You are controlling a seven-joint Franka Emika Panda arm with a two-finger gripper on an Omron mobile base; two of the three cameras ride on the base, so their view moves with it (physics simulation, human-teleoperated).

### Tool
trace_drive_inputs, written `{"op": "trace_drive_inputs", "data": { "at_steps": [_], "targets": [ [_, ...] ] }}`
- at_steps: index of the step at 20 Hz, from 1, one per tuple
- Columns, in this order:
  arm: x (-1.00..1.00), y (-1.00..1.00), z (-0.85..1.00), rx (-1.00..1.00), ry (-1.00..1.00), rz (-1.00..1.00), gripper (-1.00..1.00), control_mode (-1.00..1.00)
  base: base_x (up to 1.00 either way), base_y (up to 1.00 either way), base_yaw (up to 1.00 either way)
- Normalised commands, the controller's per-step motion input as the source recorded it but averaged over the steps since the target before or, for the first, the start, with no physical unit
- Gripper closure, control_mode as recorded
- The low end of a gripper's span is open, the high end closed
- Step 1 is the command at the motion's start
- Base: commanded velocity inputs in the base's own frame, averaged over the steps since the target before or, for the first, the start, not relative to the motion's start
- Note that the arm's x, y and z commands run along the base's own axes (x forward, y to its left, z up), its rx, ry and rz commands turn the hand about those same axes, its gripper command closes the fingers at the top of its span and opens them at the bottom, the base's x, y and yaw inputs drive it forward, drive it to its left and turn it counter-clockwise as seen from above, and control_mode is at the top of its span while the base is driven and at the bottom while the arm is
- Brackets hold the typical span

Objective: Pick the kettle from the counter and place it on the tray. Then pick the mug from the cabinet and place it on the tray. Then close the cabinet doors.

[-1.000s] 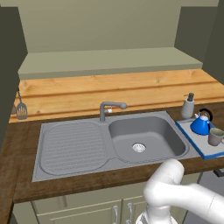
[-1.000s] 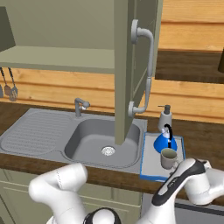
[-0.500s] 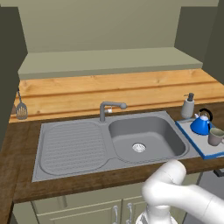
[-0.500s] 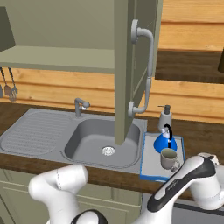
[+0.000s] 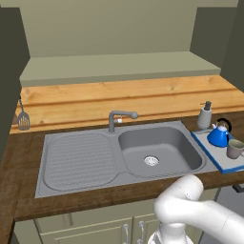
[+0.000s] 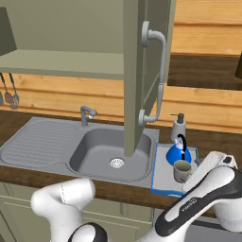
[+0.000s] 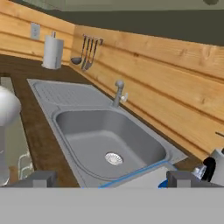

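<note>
The blue kettle (image 5: 219, 136) (image 6: 178, 152) and the grey mug (image 5: 235, 148) (image 6: 182, 170) both stand on the blue-rimmed tray (image 5: 211, 149) (image 6: 161, 177), on the counter (image 5: 95, 198) right of the sink. The olive cabinet (image 5: 119, 66) has both doors open; one door (image 6: 142, 71) with its silver handle hangs edge-on over the sink. My gripper (image 7: 110, 179) is open and empty, low at the tray's near side, facing the sink. In the hand view the tray's blue rim (image 7: 135, 173) and the kettle's black handle (image 7: 209, 168) show at the lower right.
A grey sink (image 5: 157, 150) with a faucet (image 5: 119, 119) and drainboard (image 5: 78, 159) fills the counter's middle. A soap pump (image 5: 205, 116) stands behind the tray. Utensils (image 7: 87, 52) and a paper roll (image 7: 52, 51) sit at the far left wall.
In the right base view my forearm has lifted and swung up to the right, away from the tray. Kettle, mug and doors have not moved.
</note>
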Motion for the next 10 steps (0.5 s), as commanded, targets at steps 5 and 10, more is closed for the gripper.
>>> {"op": "trace_drive_inputs", "data": {
  "at_steps": [5,10],
  "targets": [
    [-0.25,0.26,0.71,0.00,-0.20,0.14,-1.00,-1.00,0.00,0.00,0.00],
    [-0.12,0.29,0.72,0.00,-0.18,0.06,-1.00,-1.00,0.00,0.00,0.00]
  ]
}}
